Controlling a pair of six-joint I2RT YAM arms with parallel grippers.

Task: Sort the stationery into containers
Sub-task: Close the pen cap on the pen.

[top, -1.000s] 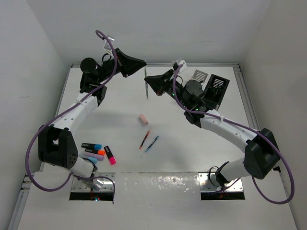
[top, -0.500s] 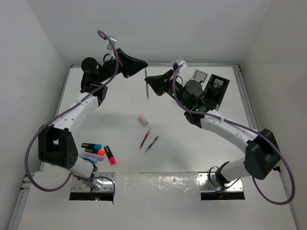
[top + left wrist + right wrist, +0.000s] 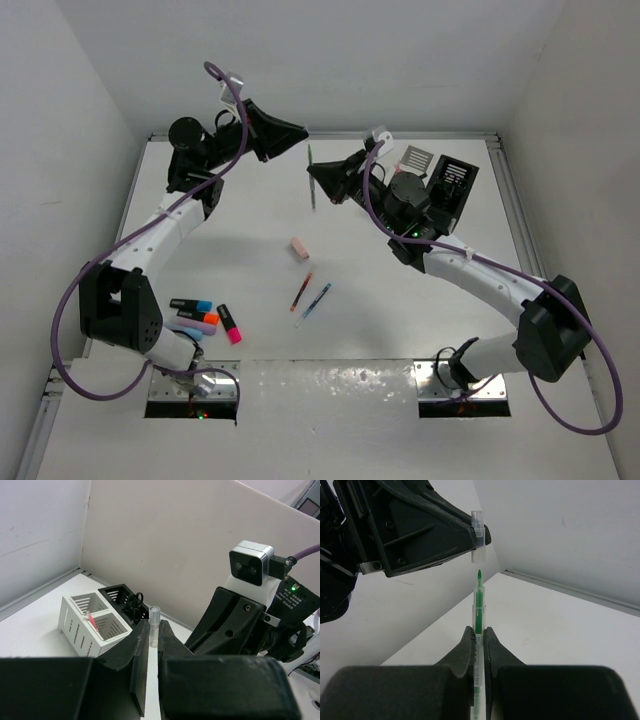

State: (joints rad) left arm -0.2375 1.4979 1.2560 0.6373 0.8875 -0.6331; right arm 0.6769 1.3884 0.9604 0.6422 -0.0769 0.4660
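The table (image 3: 400, 300) is being lit brightly and evenly from above; soft shadows are being cast across its middle. At its near edge, speckled glare is being reflected. In the wrist views the foreground is being rendered dark and soft.

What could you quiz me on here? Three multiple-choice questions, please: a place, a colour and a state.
1. Where is the pink eraser?
A) in a container
B) on the table, out in the open
C) on top of a highlighter

2. What colour is the pen in the right gripper?
A) green
B) red
C) blue

3. That pen's tip is
A) capped
B) bare, its clear cap held apart in the left gripper
C) snapped off

Answers: 1 B, it lies alone on the tabletop; 2 A, its tip and core show green; 3 B, a gap separates tip and cap.
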